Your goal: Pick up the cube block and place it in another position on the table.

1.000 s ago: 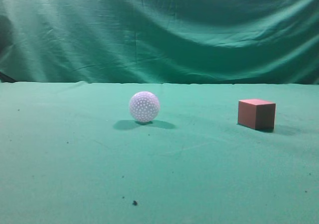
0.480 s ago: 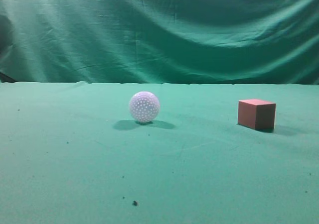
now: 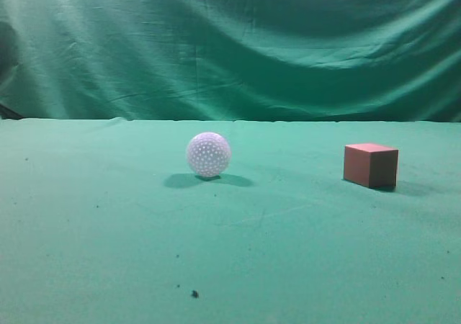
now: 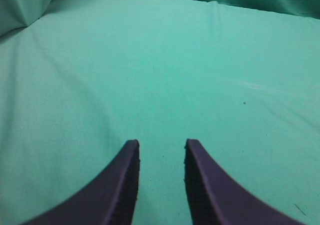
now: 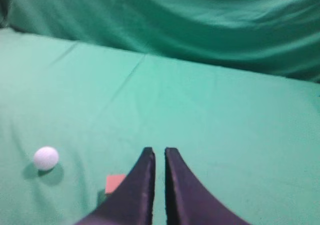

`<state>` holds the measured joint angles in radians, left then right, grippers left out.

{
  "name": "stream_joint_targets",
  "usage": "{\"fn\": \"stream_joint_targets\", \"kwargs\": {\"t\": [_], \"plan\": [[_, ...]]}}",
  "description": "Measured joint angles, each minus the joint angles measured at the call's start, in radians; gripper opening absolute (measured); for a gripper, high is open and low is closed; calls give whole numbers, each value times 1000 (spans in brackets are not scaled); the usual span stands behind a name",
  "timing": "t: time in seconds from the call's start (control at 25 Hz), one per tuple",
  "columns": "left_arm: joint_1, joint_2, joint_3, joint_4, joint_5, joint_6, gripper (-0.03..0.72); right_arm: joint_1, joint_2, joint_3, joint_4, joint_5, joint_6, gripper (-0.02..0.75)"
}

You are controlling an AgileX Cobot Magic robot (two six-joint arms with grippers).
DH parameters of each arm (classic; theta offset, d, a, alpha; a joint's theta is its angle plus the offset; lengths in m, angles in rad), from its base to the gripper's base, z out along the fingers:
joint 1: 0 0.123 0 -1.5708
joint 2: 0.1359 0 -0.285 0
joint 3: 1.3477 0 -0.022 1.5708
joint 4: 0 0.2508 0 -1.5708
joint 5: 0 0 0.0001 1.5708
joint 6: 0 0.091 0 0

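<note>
The cube block (image 3: 371, 164), reddish-brown with a pinkish top, sits on the green table (image 3: 108, 223) at the right. It also shows in the right wrist view (image 5: 115, 183), partly hidden behind the left finger. My right gripper (image 5: 159, 151) hangs above the table, up and to the right of the cube, with its fingers nearly together and nothing between them. My left gripper (image 4: 161, 144) is open and empty over bare green cloth. Neither gripper shows in the exterior view.
A white dimpled ball (image 3: 209, 154) rests left of the cube near the table's middle, and it also shows in the right wrist view (image 5: 46, 158). A wrinkled green curtain (image 3: 230, 43) hangs behind the table. A dark speck (image 3: 194, 293) lies near the front.
</note>
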<state>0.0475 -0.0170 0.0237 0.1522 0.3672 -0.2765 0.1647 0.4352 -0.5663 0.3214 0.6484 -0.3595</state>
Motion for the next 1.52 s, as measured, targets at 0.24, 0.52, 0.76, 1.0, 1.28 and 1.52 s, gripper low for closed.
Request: {"fn": "stream_joint_targets", "kwargs": {"t": [0.24,0.52,0.76,1.0,1.28,1.52], "plan": [[0,0,0,0,0,0,262,92,308,-128,3,191,2,0],[0,0,0,0,0,0,262,365,689,-263,-200,235,222,0],[0,0,0,0,0,0,262,439,971,-368,-351,242,387,111],[0,0,0,0,0,0,262,409,1148,-465,-368,233,489,489],[0,0,0,0,0,0,262,390,1269,-487,-369,168,516,524],[0,0,0,0,0,0,262,390,1346,-487,-371,95,520,483]]}}
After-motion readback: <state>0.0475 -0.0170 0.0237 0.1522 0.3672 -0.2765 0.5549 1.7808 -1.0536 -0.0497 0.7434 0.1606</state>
